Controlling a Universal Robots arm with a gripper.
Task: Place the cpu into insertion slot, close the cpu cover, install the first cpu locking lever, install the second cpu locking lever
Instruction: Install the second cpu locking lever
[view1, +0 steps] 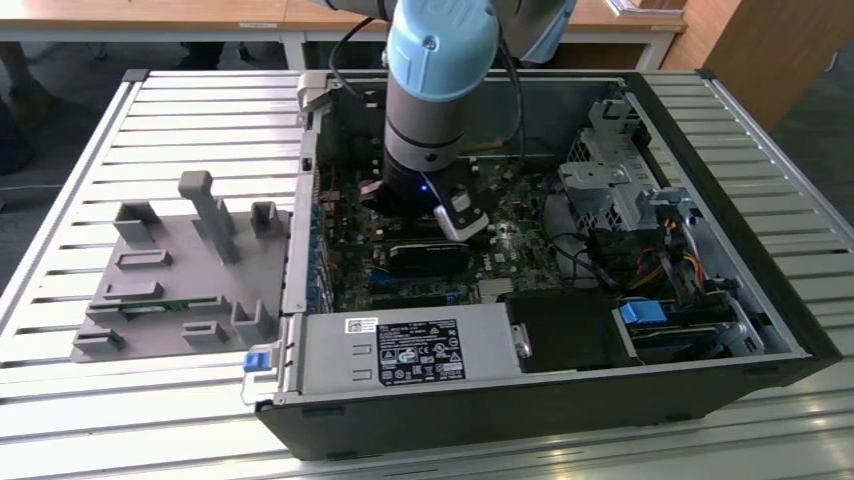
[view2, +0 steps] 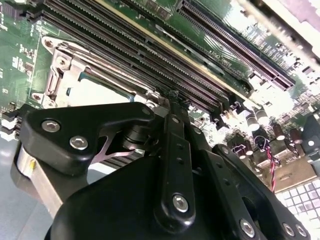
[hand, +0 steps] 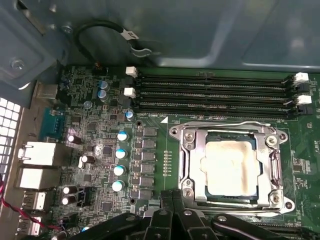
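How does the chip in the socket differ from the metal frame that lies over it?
The chip is a solid pale square with a smeared matt top; the metal frame is shiny steel with an open middle window. The chip sits inside the socket and shows through that window; the frame lies over the chip's edges. The frame is the wider of the two. Both are square and lie flat on the green board.

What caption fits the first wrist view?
The cpu sits in the insertion slot under the closed cpu cover, end effector beside.

The arm is a grey cylinder capped pale blue — a black cable trails beside it; the black gripper linkage carries silver screws.
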